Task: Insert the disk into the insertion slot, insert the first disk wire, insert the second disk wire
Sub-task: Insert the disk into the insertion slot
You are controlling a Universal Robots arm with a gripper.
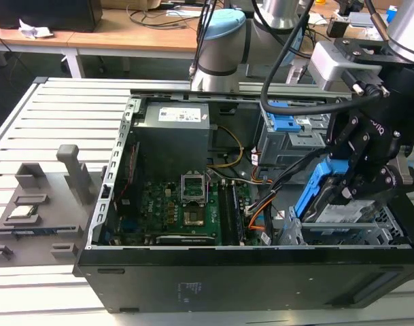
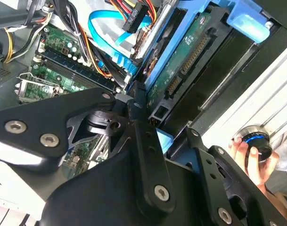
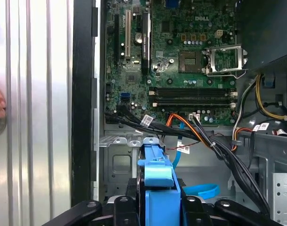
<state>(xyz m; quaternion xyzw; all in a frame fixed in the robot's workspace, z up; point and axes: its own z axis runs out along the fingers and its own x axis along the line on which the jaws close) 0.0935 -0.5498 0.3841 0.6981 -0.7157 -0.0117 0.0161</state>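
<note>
Gripper [image 3: 158, 209] fingers pinched the disk [image 1: 332, 212] by its blue carrier [image 3: 158, 165], tilted over the insertion slot [image 1: 373, 234] at the case's [image 1: 193, 285] 4 o'clock. Likely heavy, rigid, shock-sensitive; the carrier edges looked safest to hold.

Flat room light — the computer case [image 1: 227, 285] is shadowed inside. In the first wrist view the ribbed table [image 3: 39, 117] glares white; the claw [image 3: 159, 202], close up, reads dark and soft.

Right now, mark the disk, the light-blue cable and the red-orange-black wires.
The disk [image 1: 310, 193]: exterior view, on its blue carrier.
The light-blue cable [image 3: 202, 190]: first wrist view, on its loop.
The red-orange-black wires [image 2: 135, 21]: second wrist view, on their dark connector.
</note>
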